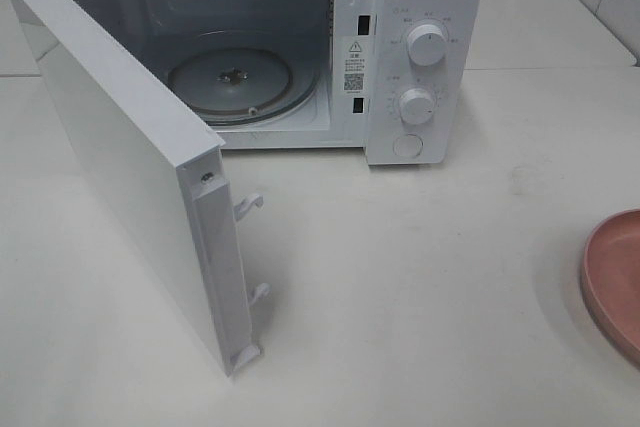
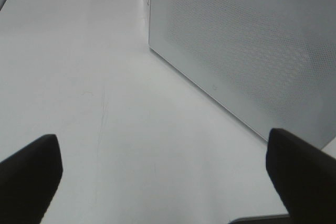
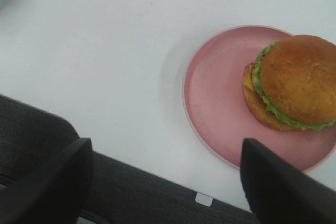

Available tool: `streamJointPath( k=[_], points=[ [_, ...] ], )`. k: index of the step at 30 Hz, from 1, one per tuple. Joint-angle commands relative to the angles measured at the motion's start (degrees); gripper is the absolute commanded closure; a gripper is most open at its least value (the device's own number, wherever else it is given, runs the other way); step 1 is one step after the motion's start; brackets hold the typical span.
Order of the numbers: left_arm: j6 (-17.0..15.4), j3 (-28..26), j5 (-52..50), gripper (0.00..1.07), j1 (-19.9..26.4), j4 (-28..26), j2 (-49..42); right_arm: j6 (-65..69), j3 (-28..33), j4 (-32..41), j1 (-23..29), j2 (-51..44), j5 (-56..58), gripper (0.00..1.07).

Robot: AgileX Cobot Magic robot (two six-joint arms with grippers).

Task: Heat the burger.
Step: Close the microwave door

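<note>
Microwave (image 1: pixel 300 47) stands at twelve o'clock, its door (image 1: pixel 130 167) swung wide, glass turntable (image 1: pixel 230 82) bare. Pink plate (image 3: pixel 226 108) lies at three o'clock on the table (image 1: pixel 420 287), carrying the burger (image 3: pixel 291 82). Best approach, I judge: grasp the bun low across its sides, gently. Right gripper (image 3: pixel 165 179) and left gripper (image 2: pixel 163 174) gape wide, holding nothing.

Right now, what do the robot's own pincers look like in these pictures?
Only fingertips show. The left pincer has two matte black, blocky fingers with rounded corners. The right pincer has the same dark, plain fingers. No cables or markings are visible; the arms are out of view.
</note>
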Motion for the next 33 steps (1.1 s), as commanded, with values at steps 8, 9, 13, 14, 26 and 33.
streamJointPath(
  k=[8, 9, 13, 14, 26, 33],
  points=[
    [-0.29, -0.06, 0.17, 0.09, 0.06, -0.17, -0.69, -6.93, 2.86, 6.30, -12.38, -8.14, -8.42, 0.31],
    [-0.29, -0.06, 0.17, 0.09, 0.06, -0.17, -0.69, -6.93, 3.78, 7.10, -14.09, -9.68, -9.97, 0.31],
    [-0.29, -0.06, 0.17, 0.09, 0.06, -0.17, -0.69, -8.08, 4.30, 8.48, -16.44, -11.63, -10.94, 0.31],
    [-0.29, -0.06, 0.17, 0.09, 0.06, -0.17, -0.69, -8.19, 4.30, 8.65, -17.25, -12.20, -10.94, 0.31],
    [-0.29, -0.06, 0.17, 0.09, 0.06, -0.11, -0.63, -7.96, 4.30, 8.94, -22.12, -15.36, -10.94, 0.31],
    [-0.29, -0.06, 0.17, 0.09, 0.06, -0.17, -0.63, -7.96, 4.30, 8.94, -22.12, -15.36, -10.94, 0.32]
  ],
)
